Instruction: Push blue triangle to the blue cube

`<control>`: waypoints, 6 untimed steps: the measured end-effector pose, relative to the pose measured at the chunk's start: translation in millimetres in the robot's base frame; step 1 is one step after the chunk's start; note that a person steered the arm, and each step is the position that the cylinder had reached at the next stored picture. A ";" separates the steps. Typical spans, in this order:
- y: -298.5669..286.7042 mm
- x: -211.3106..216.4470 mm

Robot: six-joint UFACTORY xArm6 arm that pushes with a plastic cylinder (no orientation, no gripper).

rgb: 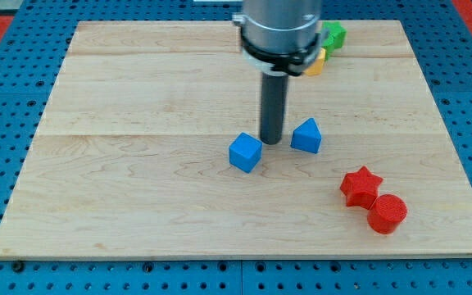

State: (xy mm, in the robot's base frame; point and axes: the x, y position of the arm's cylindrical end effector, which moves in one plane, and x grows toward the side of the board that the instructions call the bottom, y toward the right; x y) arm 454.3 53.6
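The blue triangle lies right of the board's middle. The blue cube lies a short way to its left and slightly lower. My tip is down on the board between the two blocks, close to the cube's upper right corner and just left of the triangle. There is a small gap between the rod and the triangle. The cube and triangle are apart, with the rod standing in the gap.
A red star and a red cylinder sit together at the lower right. A green block and a yellow block lie at the top, partly hidden behind the arm. The wooden board rests on a blue pegboard.
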 end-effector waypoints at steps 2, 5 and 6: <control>113.3 -76.1; 2.3 2.3; -2.7 -11.8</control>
